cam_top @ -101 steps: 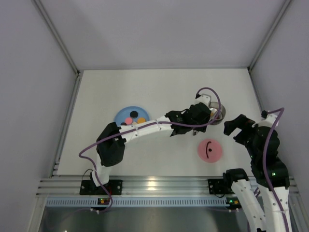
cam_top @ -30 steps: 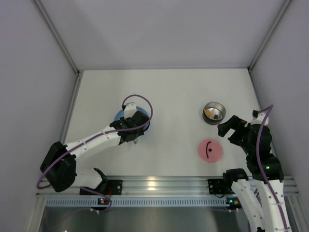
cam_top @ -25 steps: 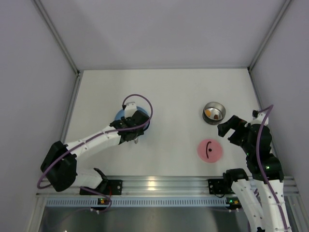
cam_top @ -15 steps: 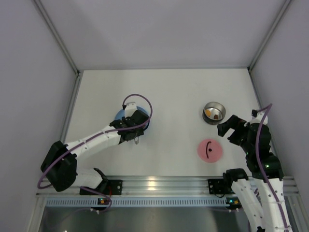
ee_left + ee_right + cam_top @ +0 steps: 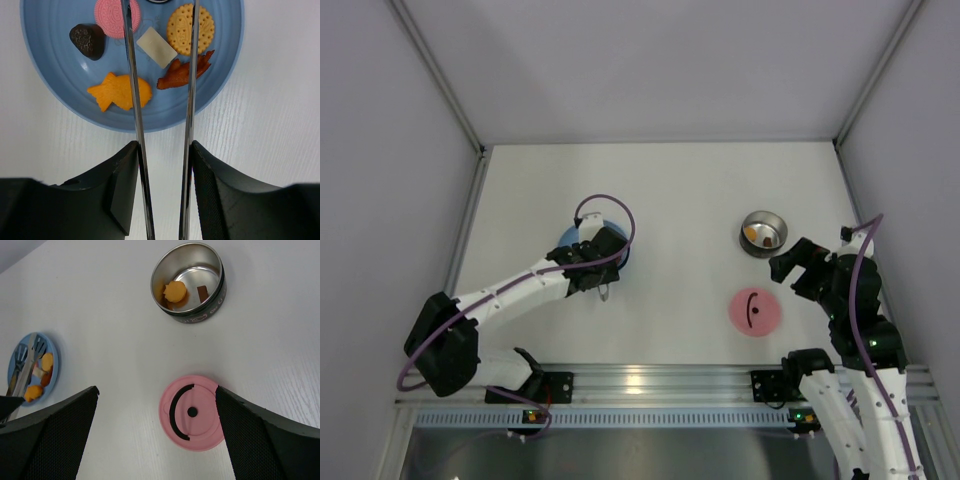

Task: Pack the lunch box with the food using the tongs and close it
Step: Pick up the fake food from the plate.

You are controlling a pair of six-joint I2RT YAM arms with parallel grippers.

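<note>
Bright, even light is cast from above. Glare is caught inside the lunch box point(image 5: 197, 260); around it only faint, soft shadows are thrown and the table point(image 5: 100, 315) is rendered sharply.

Print on the lunch box point(image 5: 197, 318) is unreadable

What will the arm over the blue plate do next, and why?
Probably lower the tongs and squeeze: the left tool holds them over the plate, their arms straddling the white piece, and the lunch box has room.
</note>
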